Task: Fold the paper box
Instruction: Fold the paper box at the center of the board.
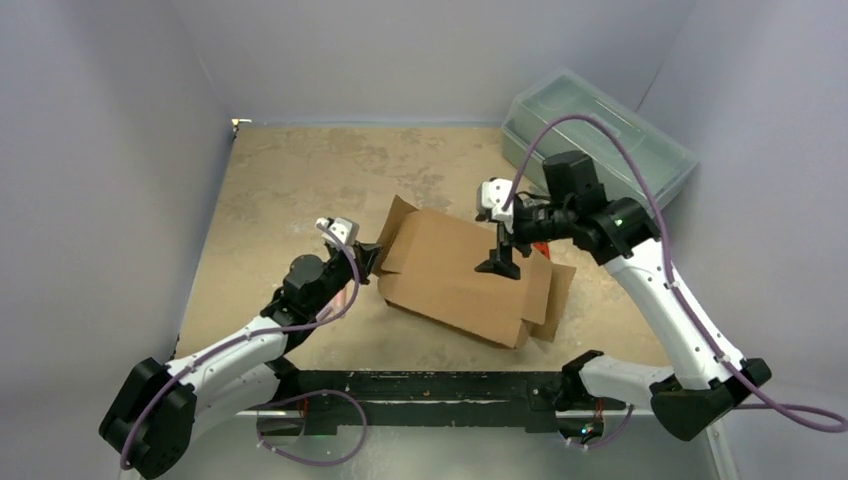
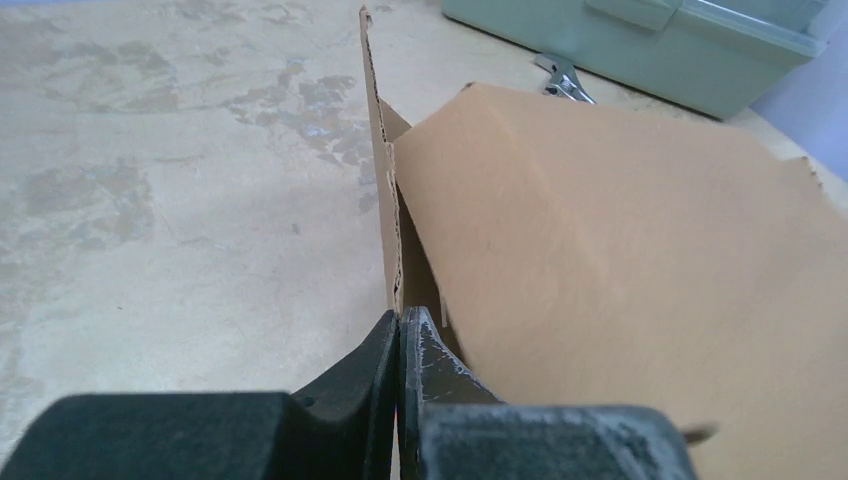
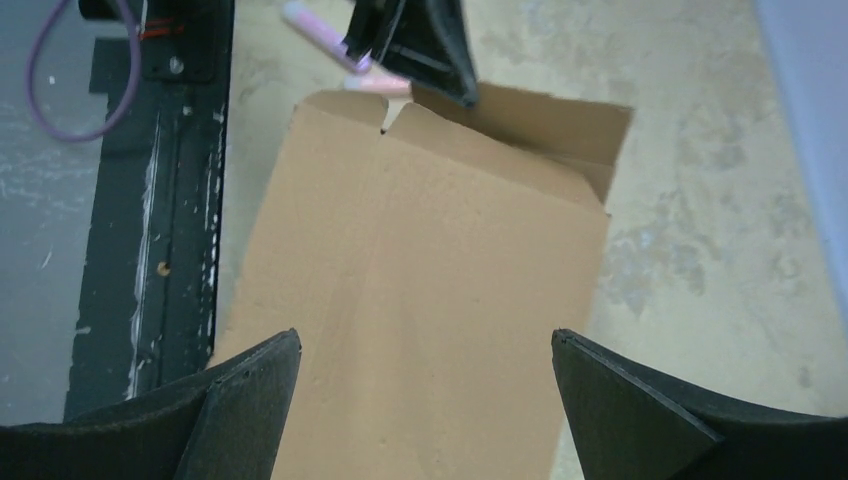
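The paper box (image 1: 450, 275) is a brown cardboard sheet, partly folded, lying mid-table. Its left side flap (image 2: 383, 200) stands upright. My left gripper (image 1: 371, 258) is at the box's left edge, and in the left wrist view it (image 2: 400, 322) is shut on the lower edge of that flap. The box's broad top panel (image 2: 620, 250) slopes up to the right of it. My right gripper (image 1: 498, 266) points down onto the top panel. In the right wrist view it (image 3: 425, 345) is wide open over the panel (image 3: 430, 250) and holds nothing.
A translucent grey-green plastic toolbox (image 1: 600, 135) stands at the back right against the wall; it also shows in the left wrist view (image 2: 650, 40). A black rail (image 1: 420, 385) runs along the near table edge. Walls close in the left, back and right sides.
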`<state>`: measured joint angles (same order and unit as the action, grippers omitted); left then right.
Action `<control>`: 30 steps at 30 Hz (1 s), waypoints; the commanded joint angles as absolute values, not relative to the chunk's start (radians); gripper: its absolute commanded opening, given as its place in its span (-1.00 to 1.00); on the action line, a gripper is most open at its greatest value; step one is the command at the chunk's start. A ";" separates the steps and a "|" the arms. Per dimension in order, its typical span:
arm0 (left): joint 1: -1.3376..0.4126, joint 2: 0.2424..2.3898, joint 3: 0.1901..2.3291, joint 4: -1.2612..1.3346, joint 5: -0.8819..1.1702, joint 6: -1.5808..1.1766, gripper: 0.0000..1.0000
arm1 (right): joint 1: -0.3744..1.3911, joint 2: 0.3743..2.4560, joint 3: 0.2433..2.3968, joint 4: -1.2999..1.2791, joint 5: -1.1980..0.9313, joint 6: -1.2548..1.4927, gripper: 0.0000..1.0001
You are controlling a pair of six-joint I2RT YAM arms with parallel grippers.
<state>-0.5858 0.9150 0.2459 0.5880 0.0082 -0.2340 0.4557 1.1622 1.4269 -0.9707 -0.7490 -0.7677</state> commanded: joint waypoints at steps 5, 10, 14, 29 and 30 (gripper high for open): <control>-0.591 1.016 0.495 0.299 0.020 -0.487 -1.00 | 0.585 1.160 1.357 -0.878 -0.555 -0.706 0.98; -0.589 1.109 0.585 0.221 0.003 -0.543 -1.00 | 0.629 1.172 1.219 -0.776 -0.501 -0.678 0.98; -0.584 1.202 0.638 0.218 0.005 -0.584 -1.00 | 0.686 1.184 1.075 -0.637 -0.372 -0.643 0.98; -0.503 1.316 0.796 -0.029 -0.031 -0.881 -1.00 | 0.930 1.182 1.044 -0.622 -0.310 -0.671 0.98; -0.498 1.316 0.795 -0.033 -0.025 -0.887 -1.00 | 0.948 1.184 1.047 -0.632 -0.309 -0.689 0.97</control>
<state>-0.5209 1.3109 0.7334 0.0341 -0.0059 -0.8146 0.9005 1.1900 1.0073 -0.6106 -0.3122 -0.6498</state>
